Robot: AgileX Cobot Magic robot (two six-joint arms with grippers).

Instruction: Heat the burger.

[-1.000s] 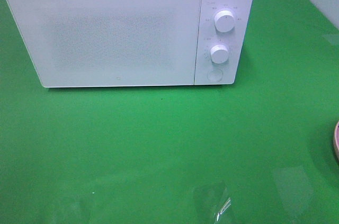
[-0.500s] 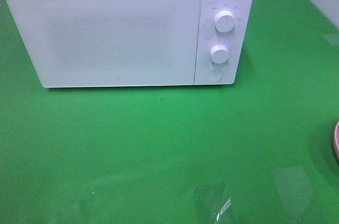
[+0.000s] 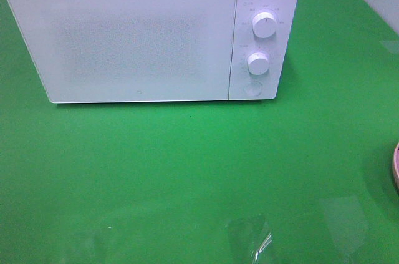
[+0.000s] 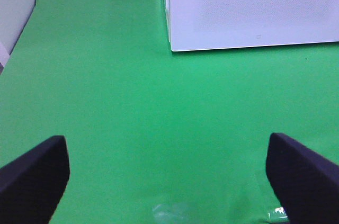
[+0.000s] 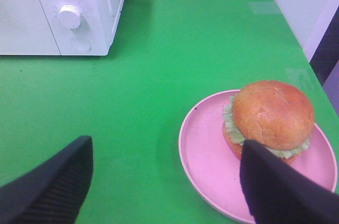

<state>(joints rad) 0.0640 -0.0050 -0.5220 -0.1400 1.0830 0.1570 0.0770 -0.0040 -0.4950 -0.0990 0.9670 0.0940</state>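
- Your tall round burger with glossy golden-brown bun and frilly green lettuce point(image 5: 270, 118) sits on the round pink plate point(image 5: 204, 152), off-centre twd the plate side nearer the table's right edge.
- In the high view only a sliver of that plate shows at the right border; burger itself is out of frame there.
- Right gripper point(image 5: 164, 181): dark fingers point(image 5: 53, 184) spread wide apart, holding nothing; one fingertip overlaps the burger's near side in the wrist view, contact can't be told.
- Table edge runs close behind plate on the right; grey wall just past it, so little room that side.
- Wide bare green table cover point(image 3: 187, 170) betw plate and the white box-shaped microwave point(image 3: 137, 33), nothing standing in that stretch.
- Microwave door is shut; two round white knobs point(image 3: 264, 25) and a round button point(image 3: 253, 88) on its right panel.
- Crinkled clear film patch point(image 3: 252, 239) lies flat on the cover near the front edge.
- Left gripper point(image 4: 167, 176): fingers point(image 4: 34, 173) well apart, empty, over bare green, microwave's front-left corner ahead.
- Vs a sec ago: nothing has shifted in the high view, microwave and plate sliver in same spots.
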